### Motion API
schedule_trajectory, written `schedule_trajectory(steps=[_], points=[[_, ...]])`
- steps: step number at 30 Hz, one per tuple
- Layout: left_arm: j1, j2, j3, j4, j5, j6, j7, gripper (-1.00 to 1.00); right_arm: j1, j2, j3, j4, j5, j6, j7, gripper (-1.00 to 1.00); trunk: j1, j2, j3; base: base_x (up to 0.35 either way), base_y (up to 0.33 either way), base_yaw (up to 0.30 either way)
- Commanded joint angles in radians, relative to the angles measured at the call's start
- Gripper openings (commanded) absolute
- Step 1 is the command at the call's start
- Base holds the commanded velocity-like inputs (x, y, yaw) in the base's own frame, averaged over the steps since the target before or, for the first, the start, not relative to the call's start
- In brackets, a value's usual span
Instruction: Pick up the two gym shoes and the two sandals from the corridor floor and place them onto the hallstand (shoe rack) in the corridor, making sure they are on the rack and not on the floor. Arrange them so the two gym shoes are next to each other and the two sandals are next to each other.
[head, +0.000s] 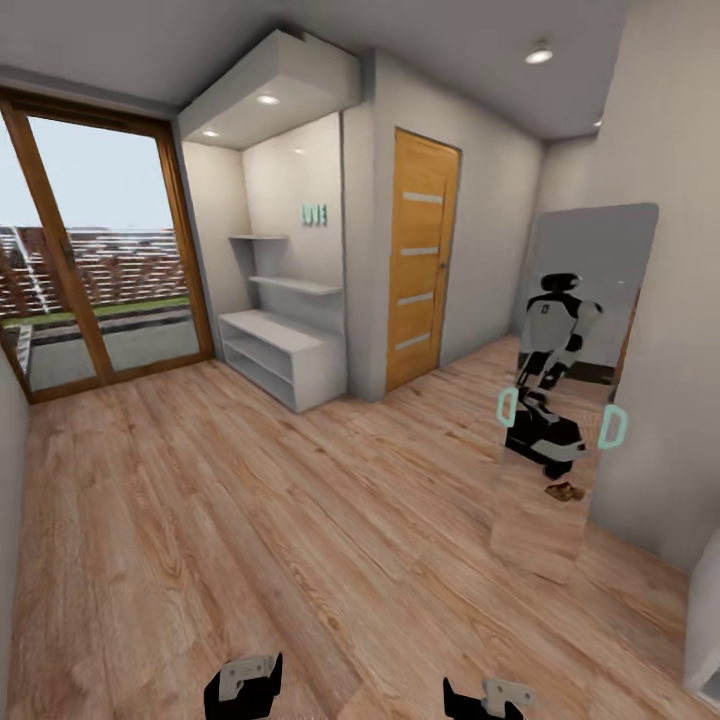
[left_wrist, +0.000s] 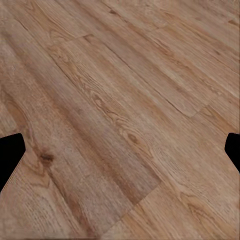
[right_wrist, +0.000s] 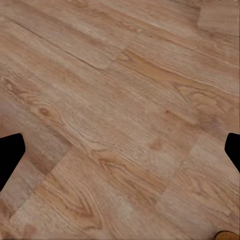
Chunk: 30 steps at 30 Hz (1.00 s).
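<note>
The pale-grey hallstand (head: 262, 331) stands against the far wall in an alcove, with its low shelves and flat top bare. Wood-plank corridor floor (head: 250, 520) stretches from it toward me. The gym shoes are out of view; the sandals show in the mirror. My left gripper (head: 245, 688) and right gripper (head: 488, 698) hang low at the near edge of the head view, above bare planks. In the left wrist view the left gripper (left_wrist: 120, 155) is open with only floor between its fingertips. The right gripper (right_wrist: 120, 155) is open the same way.
A tall mirror (head: 575, 380) leans on the right wall and reflects the robot and a small brown thing on the floor. A wooden door (head: 420, 260) is right of the hallstand, glass patio doors (head: 100, 270) to its left. A small orange-brown edge (right_wrist: 227, 235) shows on the floor.
</note>
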Motion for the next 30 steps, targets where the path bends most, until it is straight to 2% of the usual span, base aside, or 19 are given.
schedule_trajectory(steps=[1,12,23,30], points=[[0.0,0.0,0.0,0.0,0.0,0.0,0.0,1.0,0.0,0.0,0.0,0.0,0.0,0.0,0.0,1.0,0.0,0.0,0.0,0.0,0.0,0.268],[0.0,0.0,0.0,0.0,0.0,0.0,0.0,1.0,0.0,-0.001,0.0,0.0,-0.001,0.0,0.0,1.0,0.0,0.0,0.0,0.0,0.0,0.15],[0.0,0.0,-0.001,0.0,-0.001,-0.001,0.0,1.0,0.0,-0.001,0.0,0.0,-0.001,0.001,0.0,1.0,0.0,0.0,0.0,-0.017,0.0,0.038],[0.0,0.0,-0.001,0.0,-0.001,-0.001,0.0,1.0,0.0,-0.001,0.0,0.0,-0.002,0.001,0.0,1.0,0.0,0.0,0.0,-0.164,0.0,0.012]])
